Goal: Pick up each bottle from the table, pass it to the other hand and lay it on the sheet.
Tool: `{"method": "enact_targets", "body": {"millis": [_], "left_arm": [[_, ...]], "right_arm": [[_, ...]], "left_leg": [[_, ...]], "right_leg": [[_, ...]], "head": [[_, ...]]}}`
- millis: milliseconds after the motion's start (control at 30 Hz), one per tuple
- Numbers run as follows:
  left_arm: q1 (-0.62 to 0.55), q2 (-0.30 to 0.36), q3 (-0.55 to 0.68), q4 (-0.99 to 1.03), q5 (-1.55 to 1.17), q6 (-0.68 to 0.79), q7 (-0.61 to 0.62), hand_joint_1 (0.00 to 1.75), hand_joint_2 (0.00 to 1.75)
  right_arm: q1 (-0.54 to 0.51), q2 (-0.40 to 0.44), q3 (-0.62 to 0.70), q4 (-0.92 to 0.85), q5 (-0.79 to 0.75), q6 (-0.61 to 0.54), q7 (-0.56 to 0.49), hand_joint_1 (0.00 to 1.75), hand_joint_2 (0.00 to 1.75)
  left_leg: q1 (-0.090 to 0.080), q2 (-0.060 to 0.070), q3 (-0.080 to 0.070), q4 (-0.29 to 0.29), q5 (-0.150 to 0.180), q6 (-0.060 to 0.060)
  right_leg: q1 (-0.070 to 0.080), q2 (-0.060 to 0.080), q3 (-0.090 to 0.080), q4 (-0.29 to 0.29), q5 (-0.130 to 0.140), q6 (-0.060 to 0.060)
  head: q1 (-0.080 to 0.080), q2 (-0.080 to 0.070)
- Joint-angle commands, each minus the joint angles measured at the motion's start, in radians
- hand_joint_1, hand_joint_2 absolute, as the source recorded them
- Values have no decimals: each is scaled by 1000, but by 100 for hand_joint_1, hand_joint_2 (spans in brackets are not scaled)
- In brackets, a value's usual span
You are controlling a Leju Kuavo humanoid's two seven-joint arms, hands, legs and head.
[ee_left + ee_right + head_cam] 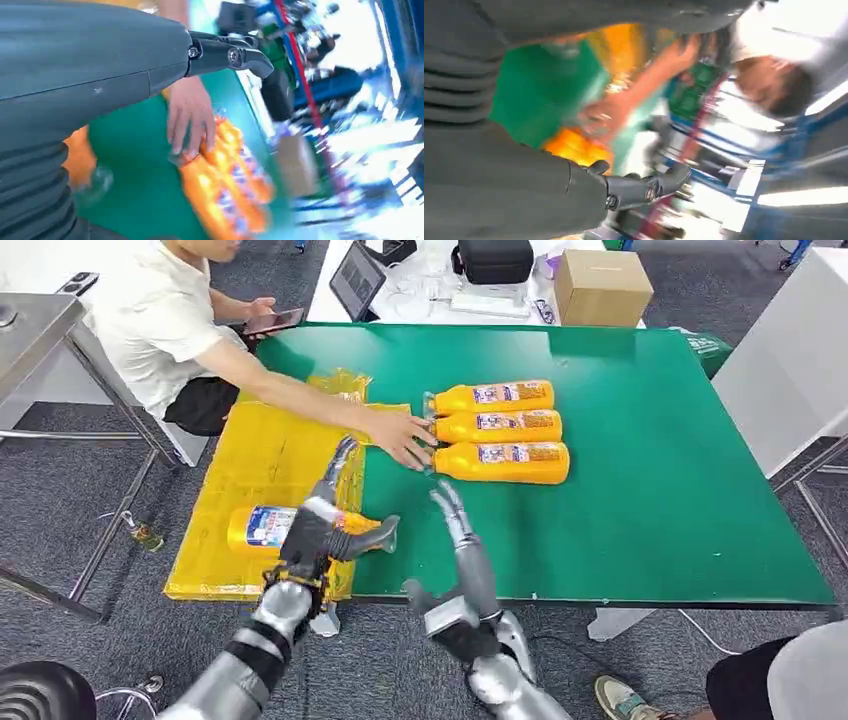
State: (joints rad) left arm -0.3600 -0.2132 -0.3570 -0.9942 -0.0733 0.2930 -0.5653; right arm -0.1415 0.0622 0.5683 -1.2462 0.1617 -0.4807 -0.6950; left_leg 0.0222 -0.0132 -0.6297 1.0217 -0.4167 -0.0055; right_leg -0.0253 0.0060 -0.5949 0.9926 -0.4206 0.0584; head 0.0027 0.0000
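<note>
While a person's hand (405, 440) touches the bottle caps at frame centre:
Row: three orange plastic bottles (505, 430) on green table (650, 490).
Yellow sheet (265, 455), lower left: one orange bottle (262, 528) lying.
Left hand (325, 525): fingers spread, empty.
Right hand (455, 540): fingers apart, empty.

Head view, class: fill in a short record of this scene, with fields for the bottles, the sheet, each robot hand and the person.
Bottles on table: three orange bottles lying side by side on the green table
Bottle on sheet: one, on its side on the yellow sheet
Left hand: open, above the sheet's edge
Right hand: open, holding nothing
Person: hand touching the bottles' cap ends
</note>
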Motion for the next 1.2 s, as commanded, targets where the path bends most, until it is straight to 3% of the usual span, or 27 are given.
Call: {"method": "enact_targets", "body": {"millis": [33, 200, 233, 267, 300, 333, 400, 433, 467, 500, 533, 567, 733, 1033, 1200], "left_arm": [[143, 36, -20, -223, 175, -9, -5, 0, 175], [144, 31, 3, -223, 257, -30, 16, 0, 175], [148, 34, 14, -225, 299, -53, 41, 0, 175], [162, 36, 16, -237, 321, -68, 53, 0, 175], [175, 37, 16, -249, 338, -91, 62, 0, 175], [188, 37, 11, -256, 354, -110, 79, 0, 175], [199, 36, 3, -253, 389, -144, 92, 0, 175], [201, 49, -17, -243, 455, -245, 130, 0, 175], [188, 64, -42, -206, 459, -270, 157, 0, 175], [186, 62, -58, -193, 435, -267, 146, 0, 175], [178, 60, -80, -173, 408, -268, 142, 0, 175], [157, 51, -113, -142, 363, -248, 132, 0, 175], [134, 16, -169, -130, 300, -192, 104, 0, 175], [134, 16, -169, -130, 300, -192, 104, 0, 175], [114, 18, -173, -137, 300, -182, 111, 0, 175]], "right_arm": [[102, 32, -331, -90, -99, 205, -3, 0, 175], [126, 69, -395, -148, -192, 265, -3, 0, 175], [142, 100, -451, -170, -223, 231, -1, 0, 175], [150, 139, -498, -205, -214, 113, 38, 0, 0], [154, 136, -495, -228, -205, 87, 39, 0, 0], [150, 122, -492, -228, -103, -19, 25, 0, 175], [124, 57, -441, -164, 146, -162, 24, 0, 175], [99, 74, -527, -126, 453, -217, -3, 0, 175], [53, 40, -538, 18, 488, -212, 17, 0, 175], [14, 17, -596, 102, 601, -217, 77, 0, 175], [-2, 64, -777, 107, 857, -217, -2, 0, 175], [-12, 51, -864, 100, 1025, -217, -3, 0, 175], [-40, -2, -868, 165, 1139, -217, -3, 0, 175], [-40, -2, -868, 165, 1139, -217, -3, 0, 175], [-80, -18, -792, 170, 1277, -217, 73, 0, 175]], "left_leg": [[0, 1, 3, 0, -2, 2], [0, 2, 1, -1, -1, 1], [0, 1, 0, 0, -1, 1], [0, 1, 1, 0, -1, 1], [0, 1, 0, -1, -1, 1], [0, 2, 1, -1, -2, 1], [0, 3, 3, -1, -2, 2], [0, 2, 2, -1, -2, 2], [0, 1, 1, -1, 0, 1], [0, 2, 3, -2, -1, 2], [0, 2, 2, -2, 0, 2], [0, 2, 4, -3, 0, 2], [-1, -7, 1, -1, 2, 3], [-1, -3, 1, -1, 0, 3], [-1, 1, 1, 0, 0, 4]], "right_leg": [[1, -1, 3, 0, -2, -3], [1, 0, 1, -1, -1, -3], [0, -1, 0, 0, -1, -2], [1, 0, 1, 0, -1, -3], [0, -1, 0, 0, -1, -2], [1, 0, 1, 0, -1, -3], [1, 1, 3, -1, -2, -3], [1, 1, 2, -2, -1, -2], [0, 0, 1, -2, 0, -1], [1, 1, 3, -3, 0, -2], [0, 1, 3, -3, 1, -1], [1, 1, 5, -5, 1, -2], [0, -9, 3, -3, 0, -2], [0, -5, 3, -2, 1, -2], [0, -2, 2, -2, 1, -2]], "head": [[0, 0], [0, 0], [0, 0], [0, 0], [0, 0], [0, 0], [0, 0], [0, 0], [0, 0], [0, 0], [0, 0], [0, 0], [0, 0], [0, 0], [0, 0]]}}
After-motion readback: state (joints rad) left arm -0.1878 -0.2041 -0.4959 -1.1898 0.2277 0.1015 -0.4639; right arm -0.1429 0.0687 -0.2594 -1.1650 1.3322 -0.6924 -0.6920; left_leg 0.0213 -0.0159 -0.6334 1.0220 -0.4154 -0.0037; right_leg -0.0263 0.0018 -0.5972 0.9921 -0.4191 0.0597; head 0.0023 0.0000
